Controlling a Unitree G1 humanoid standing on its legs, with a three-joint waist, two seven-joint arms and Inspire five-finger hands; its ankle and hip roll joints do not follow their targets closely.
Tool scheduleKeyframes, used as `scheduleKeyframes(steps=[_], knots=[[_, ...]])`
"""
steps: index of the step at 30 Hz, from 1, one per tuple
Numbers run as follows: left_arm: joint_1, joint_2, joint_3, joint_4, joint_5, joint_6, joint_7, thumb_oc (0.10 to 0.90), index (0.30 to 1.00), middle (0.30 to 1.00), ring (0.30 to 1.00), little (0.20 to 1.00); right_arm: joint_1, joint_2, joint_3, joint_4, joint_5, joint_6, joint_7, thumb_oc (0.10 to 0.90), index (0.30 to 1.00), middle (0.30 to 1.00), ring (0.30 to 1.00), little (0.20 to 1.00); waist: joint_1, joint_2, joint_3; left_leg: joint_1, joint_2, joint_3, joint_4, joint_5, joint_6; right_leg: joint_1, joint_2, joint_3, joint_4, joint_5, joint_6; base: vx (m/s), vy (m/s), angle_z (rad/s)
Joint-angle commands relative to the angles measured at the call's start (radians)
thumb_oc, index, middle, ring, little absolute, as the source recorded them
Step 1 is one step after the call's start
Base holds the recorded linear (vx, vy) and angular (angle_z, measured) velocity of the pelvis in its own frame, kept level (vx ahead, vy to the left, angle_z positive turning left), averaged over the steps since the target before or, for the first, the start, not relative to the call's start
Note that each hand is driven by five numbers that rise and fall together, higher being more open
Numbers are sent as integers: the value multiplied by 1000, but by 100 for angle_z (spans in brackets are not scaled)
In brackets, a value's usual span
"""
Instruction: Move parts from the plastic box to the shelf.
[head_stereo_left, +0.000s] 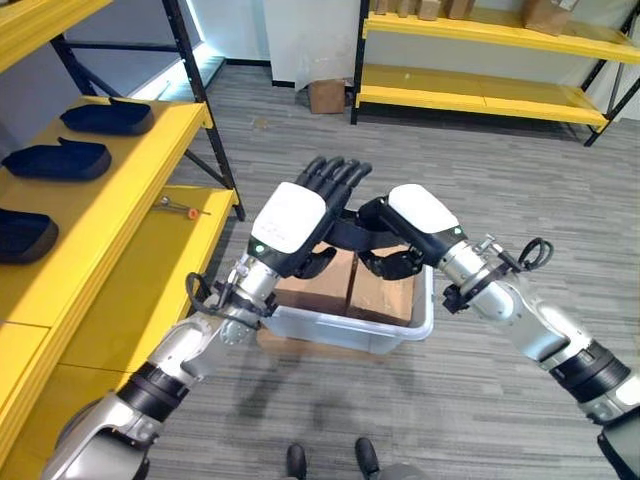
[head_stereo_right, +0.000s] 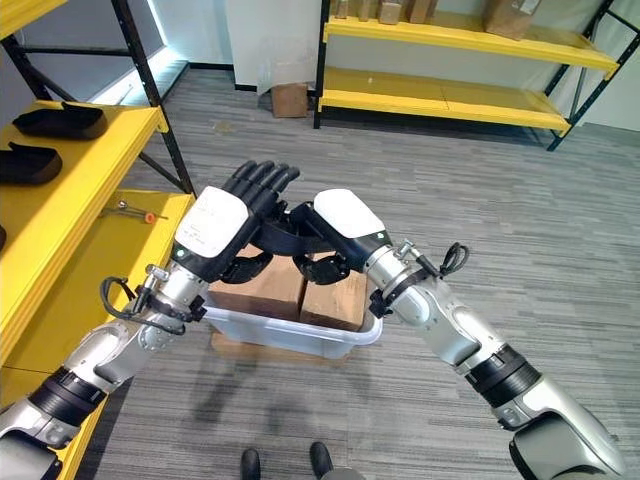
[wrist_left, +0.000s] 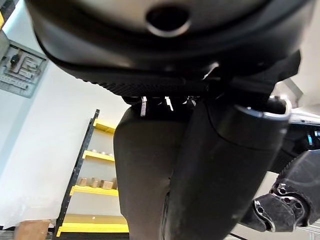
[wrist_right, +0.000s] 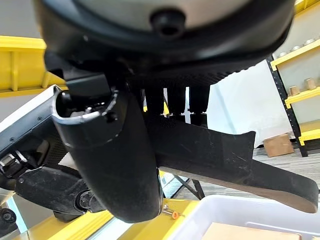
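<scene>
A flat black part (head_stereo_left: 350, 232) hangs between my two hands above the white plastic box (head_stereo_left: 415, 330). My left hand (head_stereo_left: 290, 218) has its fingers (head_stereo_left: 335, 175) held straight behind one end of the part, with the thumb held open. My right hand (head_stereo_left: 420, 222) curls its fingers round the other end. In the right wrist view the black part (wrist_right: 235, 160) runs across in front of the fingers. Two brown cardboard pieces (head_stereo_left: 335, 280) lie in the box. The yellow shelf (head_stereo_left: 120, 210) stands to my left.
Three black parts (head_stereo_left: 105, 117) (head_stereo_left: 55, 160) (head_stereo_left: 20, 235) lie in a row on the yellow shelf's upper board. A small orange-handled tool (head_stereo_left: 180, 208) rests on the lower board. Another yellow rack (head_stereo_left: 480, 95) and a cardboard box (head_stereo_left: 325, 95) stand at the back.
</scene>
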Motion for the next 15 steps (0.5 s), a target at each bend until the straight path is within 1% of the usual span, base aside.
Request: scheduleKeyframes(steps=[1, 5, 6, 7, 8, 9, 15], knots=[[-92, -39, -52, 35, 25, -30, 41, 900, 1000, 1000, 1000, 1000, -60, 67, -88, -18, 49, -54, -74, 400, 300, 300, 300, 300, 16, -17, -201, 27, 83, 8, 7, -55, -39, -40, -72, -19, 56, -30, 96, 0, 0, 0], [-87, -32, -62, 36, 28, -39, 32, 900, 1000, 1000, 1000, 1000, -58, 70, -91, -16, 47, -54, -75, 400, 300, 300, 300, 300, 15, -15, -199, 28, 83, 6, 7, -55, -38, -40, -74, -18, 56, -30, 96, 0, 0, 0], [-87, -32, -62, 37, 28, -39, 32, 798, 857, 857, 857, 857, -57, 70, -92, -17, 47, -54, -75, 400, 300, 300, 300, 300, 15, -15, -199, 28, 83, 6, 7, -55, -38, -40, -74, -18, 56, -30, 96, 0, 0, 0], [-85, -32, -66, 42, 28, -39, 29, 620, 607, 607, 607, 607, -56, 71, -94, -15, 44, -54, -77, 400, 300, 300, 300, 300, 14, -14, -200, 29, 82, 6, 6, -55, -38, -40, -74, -18, 56, -31, 96, 0, 0, 0], [-85, -32, -67, 42, 28, -39, 29, 537, 492, 492, 492, 492, -55, 71, -94, -15, 44, -54, -77, 400, 300, 300, 300, 300, 14, -14, -200, 29, 82, 6, 6, -55, -38, -40, -74, -18, 56, -31, 96, 0, 0, 0], [-84, -33, -69, 45, 30, -38, 26, 400, 300, 300, 300, 300, -52, 72, -96, -14, 44, -54, -78, 400, 300, 300, 300, 300, 14, -14, -200, 28, 82, 6, 5, -55, -38, -40, -75, -19, 55, -31, 96, 0, 0, 0], [-69, -34, -60, 57, 26, -33, 24, 400, 300, 300, 300, 300, -40, 74, -105, -17, 40, -51, -75, 400, 300, 300, 300, 300, 16, -14, -201, 32, 82, 7, 3, -59, -37, -35, -75, -20, 52, -35, 96, 0, 0, 0]])
